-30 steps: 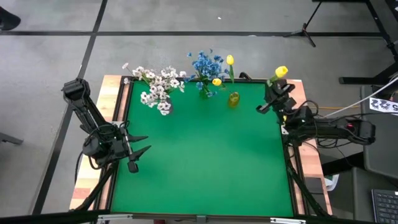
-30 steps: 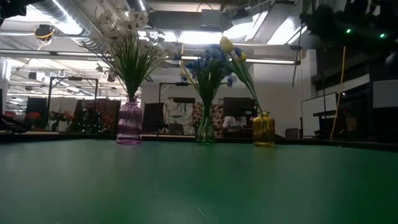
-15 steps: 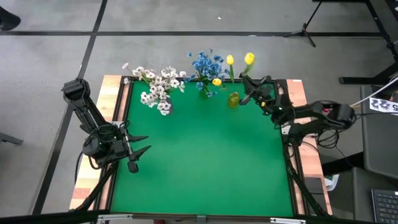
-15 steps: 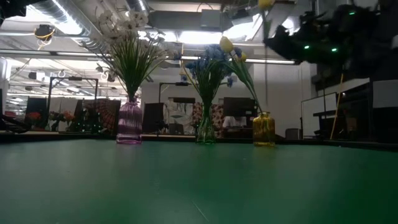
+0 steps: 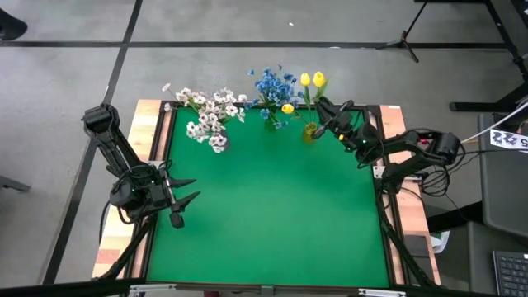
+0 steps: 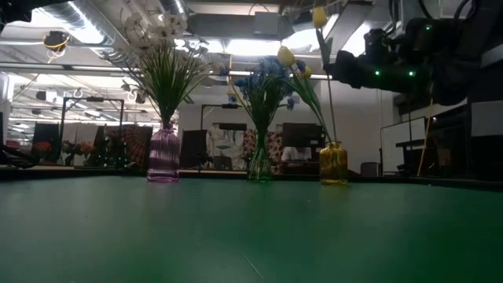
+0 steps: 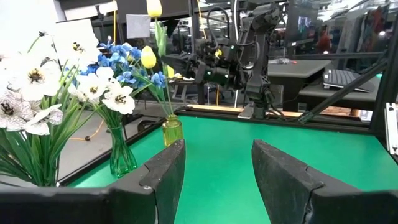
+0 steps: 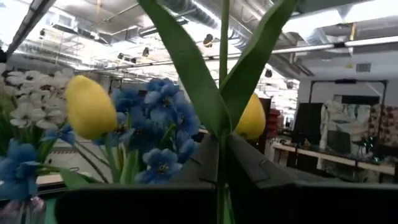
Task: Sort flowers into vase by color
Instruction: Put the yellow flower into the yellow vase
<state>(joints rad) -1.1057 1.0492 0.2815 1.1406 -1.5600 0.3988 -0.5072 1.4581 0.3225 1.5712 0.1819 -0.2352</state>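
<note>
A purple vase (image 6: 163,154) holds white sprays (image 5: 210,115), and a green vase (image 6: 259,165) holds blue blooms (image 5: 272,84). A yellow vase (image 5: 309,132) carries two yellow tulips (image 5: 304,79). All three stand along the far edge. My right gripper (image 5: 327,117) is just right of the yellow vase, shut on a third yellow tulip whose bud (image 5: 318,79) rises above it. My left gripper (image 5: 180,201) is open over the table's left side, far from the vases. My right gripper pinches the tulip's thin green stem (image 8: 224,134) between its two fingers (image 8: 249,163), just below the leaves. The fingers come level from the table's right and lie across the stem. The tulip stands nearly upright, its lower stem (image 6: 330,118) reaching down to the yellow vase's mouth (image 6: 333,145).
The green mat (image 5: 272,214) is bordered by a raised black frame (image 5: 157,140). The three vases stand close together, and the standing tulips lean toward the blue blooms. Room clutter and monitors show beyond the far edge.
My right gripper has swung from the table's far right corner leftward along the far edge to the yellow vase, carrying the tulip. The tulip, lifted clear, has moved with it and now stands upright over that vase.
</note>
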